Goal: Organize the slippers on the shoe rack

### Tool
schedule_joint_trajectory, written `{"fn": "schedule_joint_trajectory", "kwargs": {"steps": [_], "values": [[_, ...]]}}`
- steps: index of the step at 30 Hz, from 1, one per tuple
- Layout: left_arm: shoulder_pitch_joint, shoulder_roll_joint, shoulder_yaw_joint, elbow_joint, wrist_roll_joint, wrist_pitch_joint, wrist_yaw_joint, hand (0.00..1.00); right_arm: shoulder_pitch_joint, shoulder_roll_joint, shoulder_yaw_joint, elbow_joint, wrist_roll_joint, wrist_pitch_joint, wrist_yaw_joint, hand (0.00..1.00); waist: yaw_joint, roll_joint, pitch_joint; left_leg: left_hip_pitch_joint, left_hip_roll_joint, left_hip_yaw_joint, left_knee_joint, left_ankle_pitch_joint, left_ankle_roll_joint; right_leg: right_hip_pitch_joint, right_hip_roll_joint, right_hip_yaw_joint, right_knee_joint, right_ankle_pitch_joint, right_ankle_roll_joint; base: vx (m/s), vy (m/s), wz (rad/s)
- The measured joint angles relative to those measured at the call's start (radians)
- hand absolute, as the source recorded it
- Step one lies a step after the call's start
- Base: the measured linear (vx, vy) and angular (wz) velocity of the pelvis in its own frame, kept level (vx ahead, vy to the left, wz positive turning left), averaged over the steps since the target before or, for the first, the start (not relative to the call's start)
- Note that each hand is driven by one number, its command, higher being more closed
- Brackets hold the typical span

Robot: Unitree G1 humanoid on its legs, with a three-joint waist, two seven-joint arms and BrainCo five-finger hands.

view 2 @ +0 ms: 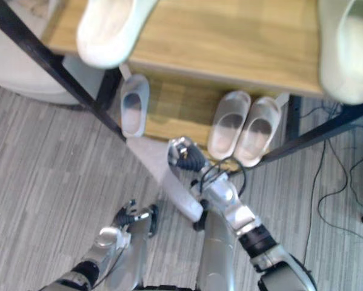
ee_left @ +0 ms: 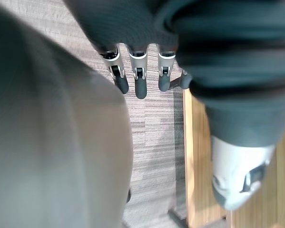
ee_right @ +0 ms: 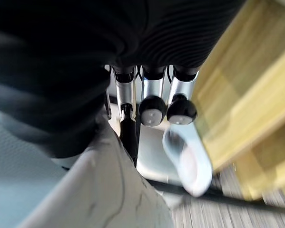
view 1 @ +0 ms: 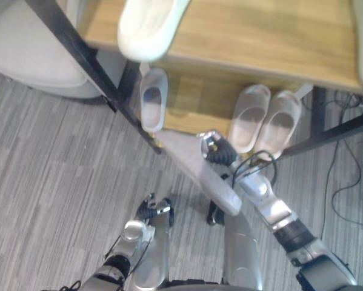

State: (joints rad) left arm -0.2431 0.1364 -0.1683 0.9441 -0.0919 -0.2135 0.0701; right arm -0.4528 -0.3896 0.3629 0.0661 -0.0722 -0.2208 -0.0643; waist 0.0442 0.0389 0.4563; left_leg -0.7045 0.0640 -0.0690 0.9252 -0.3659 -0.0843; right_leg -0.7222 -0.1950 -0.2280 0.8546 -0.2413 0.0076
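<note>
Grey striped carpet point(view 1: 60, 182) lies under a wooden shoe rack with black metal legs point(view 1: 260, 42). My right hand point(view 1: 214, 150) has its fingers curled tight on a long pale grey slipper point(view 1: 199, 173), low by the bottom shelf. Past my fingertips on that shelf sit a small grey slipper point(view 1: 153, 106) alone and a pale pink pair point(view 1: 251, 118) side by side. A big white slipper point(view 1: 148, 27) lies on the top shelf. My left hand point(view 1: 152, 209) hangs over the carpet, fingers point(ee_left: 140, 88) loose, holding nothing.

Slippers point(view 1: 249, 118) on wooden shoe rack point(view 1: 260, 36)
</note>
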Motion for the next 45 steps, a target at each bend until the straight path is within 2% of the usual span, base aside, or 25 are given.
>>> {"fn": "schedule_joint_trajectory", "kwargs": {"steps": [7, 12, 16, 24, 30, 36, 37, 38, 42, 45], "values": [[-0.039, -0.014, 0.118, -0.114, -0.028, -0.012, 0.036, 0.0, -0.164, -0.005, -0.048, -0.009, -0.06, 0.002, -0.115, 1.0, 0.016, -0.003, 0.026, -0.231, 0.027, -0.004, 0.245, -0.078, -0.004, -0.222, -0.025, 0.005, 0.244, -0.09, -0.022, -0.05, -0.009, 0.03], [-0.063, -0.014, 0.185, -0.149, -0.036, -0.017, 0.051, 0.0, -0.283, -0.006, -0.047, 0.011, -0.138, 0.018, -0.174, 1.0, 0.022, -0.014, 0.034, -0.32, 0.038, -0.003, 0.326, -0.098, -0.012, -0.316, -0.032, 0.013, 0.332, -0.121, -0.032, -0.01, -0.002, 0.0], [-0.064, -0.016, 0.202, -0.19, -0.069, -0.023, 0.061, 0.0, -0.407, -0.015, -0.05, 0.131, -0.235, 0.06, -0.223, 1.0, 0.032, -0.014, 0.034, -0.38, 0.048, -0.003, 0.353, -0.106, -0.008, -0.375, -0.031, 0.012, 0.355, -0.125, -0.03, 0.0, 0.002, -0.02], [-0.101, -0.032, 0.219, -0.217, -0.08, -0.029, 0.066, 0.0, -0.626, -0.016, -0.076, 0.404, -0.362, 0.145, -0.276, 1.0, 0.057, -0.014, 0.034, -0.463, 0.05, -0.008, 0.381, -0.103, -0.015, -0.449, -0.032, 0.01, 0.381, -0.128, -0.033, 0.0, 0.0, 0.02], [-0.105, -0.039, 0.215, -0.229, -0.109, -0.045, 0.086, 0.0, -0.781, -0.011, -0.083, 0.582, -0.445, 0.193, -0.35, 1.0, 0.069, -0.014, 0.016, -0.51, 0.049, -0.009, 0.387, -0.102, -0.015, -0.494, -0.035, 0.009, 0.386, -0.127, -0.033, 0.0, 0.0, 0.0], [-0.105, -0.042, 0.209, -0.227, -0.147, -0.05, 0.102, 0.0, -0.86, -0.003, -0.084, 0.669, -0.563, 0.249, -0.411, 1.0, 0.072, -0.014, -0.013, -0.555, 0.047, -0.013, 0.399, -0.101, -0.017, -0.536, -0.041, 0.004, 0.403, -0.13, -0.041, 0.0, -0.006, 0.03], [-0.105, -0.043, 0.208, -0.227, -0.147, -0.05, 0.102, 0.0, -0.866, -0.004, -0.084, 0.678, -0.595, 0.271, -0.421, 1.0, 0.075, -0.015, -0.015, -0.557, 0.047, -0.016, 0.4, -0.101, -0.017, -0.535, -0.042, 0.001, 0.405, -0.132, -0.042, -0.01, -0.009, 0.06], [-0.105, -0.043, 0.207, -0.225, -0.147, -0.049, 0.103, 0.0, -0.872, -0.004, -0.084, 0.692, -0.603, 0.283, -0.429, 0.0, 0.075, -0.014, -0.019, -0.56, 0.047, -0.018, 0.401, -0.101, -0.017, -0.536, -0.044, -0.003, 0.407, -0.135, -0.046, -0.01, -0.008, 0.08], [-0.103, -0.043, 0.2, -0.224, -0.148, -0.049, 0.103, 0.0, -0.88, -0.005, -0.084, 0.701, -0.675, 0.329, -0.434, 0.0, 0.077, -0.016, -0.031, -0.569, 0.045, -0.024, 0.401, -0.099, -0.02, -0.539, -0.052, -0.014, 0.413, -0.142, -0.047, -0.02, -0.013, 0.07], [-0.102, -0.044, 0.193, -0.222, -0.158, -0.049, 0.102, 0.0, -0.881, -0.005, -0.084, 0.704, -0.675, 0.346, -0.434, 0.0, 0.079, -0.017, -0.042, -0.578, 0.043, -0.024, 0.401, -0.098, -0.024, -0.55, -0.055, -0.014, 0.417, -0.144, -0.051, -0.01, -0.006, 0.03]]}}
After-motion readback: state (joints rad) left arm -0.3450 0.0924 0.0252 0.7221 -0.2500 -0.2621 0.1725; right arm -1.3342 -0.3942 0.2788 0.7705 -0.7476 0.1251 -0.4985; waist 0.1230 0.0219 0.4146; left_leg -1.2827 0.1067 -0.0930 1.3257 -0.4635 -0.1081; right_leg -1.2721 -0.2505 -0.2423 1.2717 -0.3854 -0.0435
